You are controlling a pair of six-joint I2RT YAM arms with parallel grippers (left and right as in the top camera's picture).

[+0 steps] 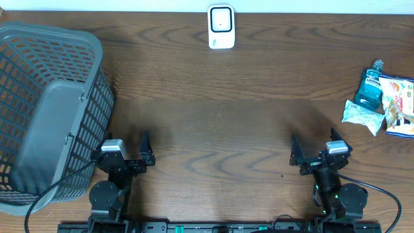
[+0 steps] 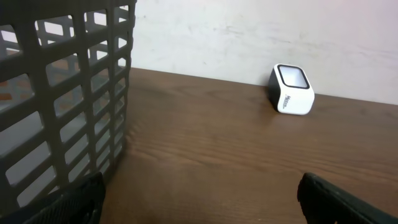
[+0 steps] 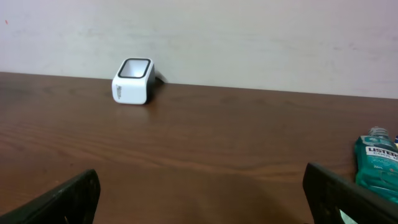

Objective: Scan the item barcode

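Note:
The white barcode scanner stands at the back edge of the table, its dark window facing up; the left wrist view has the scanner far ahead on the right, and in the right wrist view the scanner is far ahead on the left. At the right edge lie the items: a teal mouthwash bottle, a crumpled pale packet and colourful snack packs. My left gripper and right gripper hover well above the table near the front edge, both open and empty.
A large grey plastic basket fills the left side, right beside my left gripper. Bare brown wood lies between the grippers and the scanner. A pale wall runs behind the table.

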